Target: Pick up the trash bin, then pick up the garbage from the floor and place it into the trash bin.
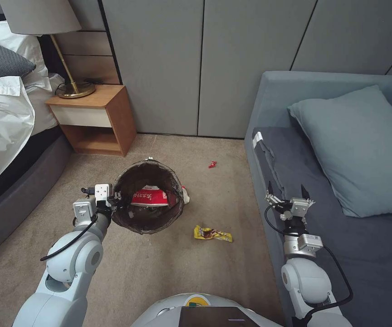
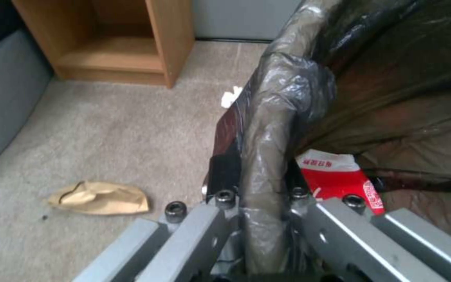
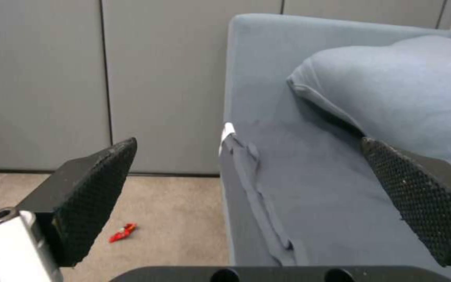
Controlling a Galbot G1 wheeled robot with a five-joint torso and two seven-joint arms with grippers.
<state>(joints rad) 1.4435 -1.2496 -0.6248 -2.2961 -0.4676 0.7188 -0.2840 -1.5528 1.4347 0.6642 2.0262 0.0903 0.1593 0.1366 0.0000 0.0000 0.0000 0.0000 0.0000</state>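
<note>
Litter lay between my arms: yellow wrapper (image 1: 213, 234) at lower centre, long axis sideways, nearer my gaping right end effector (image 1: 286, 191). My left end effector (image 1: 114, 203) clamped the trash bin (image 1: 149, 196) rim, centre frame.

The trash bin (image 1: 148, 196) — round, lined with a dark brown bag folded over its rim — is seen tilted, its mouth open toward the head camera, with a red-and-white wrapper (image 1: 149, 197) lying inside. On the carpet, a yellow wrapper (image 1: 213, 234) lies near the bin, a small red wrapper (image 1: 212, 164) farther off, crumpled white tissue (image 2: 231, 96) just beside the bin, and a brown wrapper (image 2: 99, 198) apart.
</note>
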